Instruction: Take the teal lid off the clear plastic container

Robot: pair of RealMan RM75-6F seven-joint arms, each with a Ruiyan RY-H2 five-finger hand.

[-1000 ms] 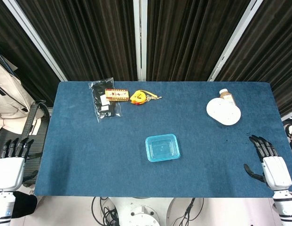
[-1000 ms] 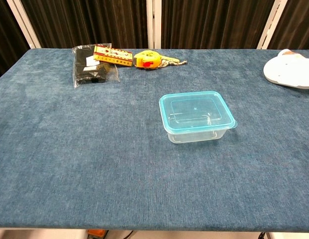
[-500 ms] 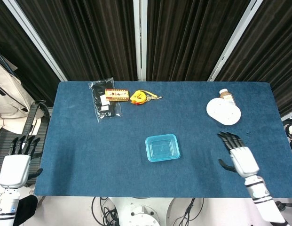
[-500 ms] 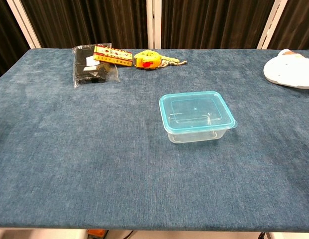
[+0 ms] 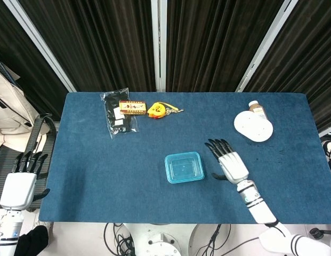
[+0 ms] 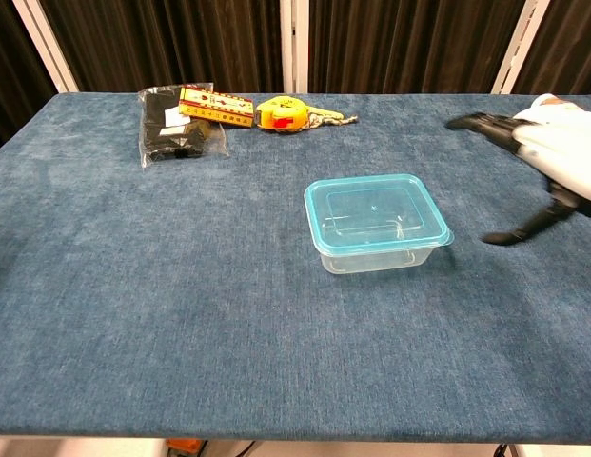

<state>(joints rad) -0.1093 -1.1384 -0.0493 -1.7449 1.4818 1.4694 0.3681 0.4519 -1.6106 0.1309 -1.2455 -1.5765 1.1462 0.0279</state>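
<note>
Right robot hand (image 5: 230, 162): yours, fingers spread, holding nothing
Clear plastic container (image 6: 378, 252): just left of it, teal lid (image 6: 374, 209) on
Way between: nothing

Your blue fabric-covered surface (image 5: 101, 176) carries six things, set before dark curtains.

At centre sits the clear plastic container (image 5: 184, 167) with its teal lid (image 6: 375, 209) on top. Along your far edge, toward the left, lie a black packet in a clear bag (image 5: 116, 113), a red and yellow box (image 5: 132, 108) resting partly across that bag, and a yellow tape measure (image 5: 158, 110) just beside the box. Far right, a white round disc (image 5: 253, 127) lies flat, touching a small brown bottle with a white cap (image 5: 256, 108).
</note>
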